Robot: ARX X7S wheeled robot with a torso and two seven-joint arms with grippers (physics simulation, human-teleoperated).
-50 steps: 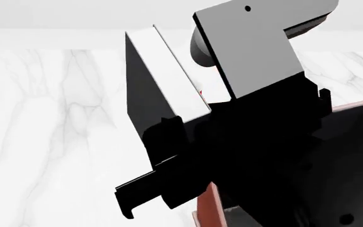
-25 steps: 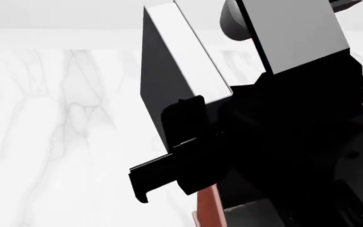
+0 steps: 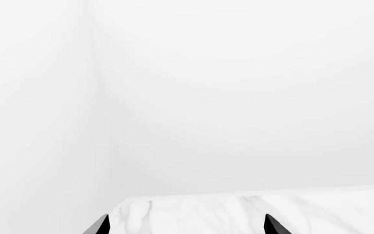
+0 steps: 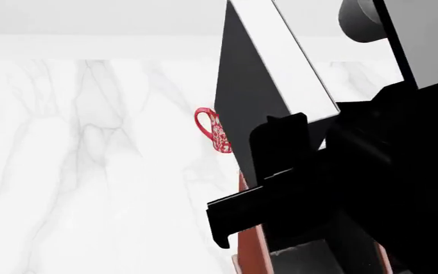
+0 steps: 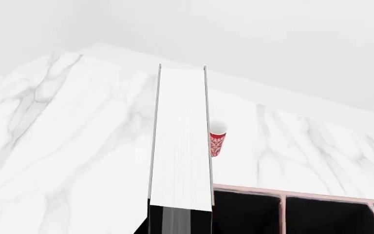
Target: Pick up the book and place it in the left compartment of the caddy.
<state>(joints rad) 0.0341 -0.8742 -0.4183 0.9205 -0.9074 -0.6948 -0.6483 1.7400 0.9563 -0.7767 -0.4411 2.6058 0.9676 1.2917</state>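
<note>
Up in the air, my right gripper (image 4: 280, 165) was squeezed tight on the book (image 4: 261, 91). I held it up on its edge, white pages showing, so it could slide down into the long left compartment (image 4: 310, 260) of the caddy (image 4: 251, 251) right below. The red mug (image 4: 215, 131) stood on the marble table (image 4: 89, 171) behind. I saw no words anywhere. My left gripper (image 3: 183, 226) was apart, holding nothing.
</note>
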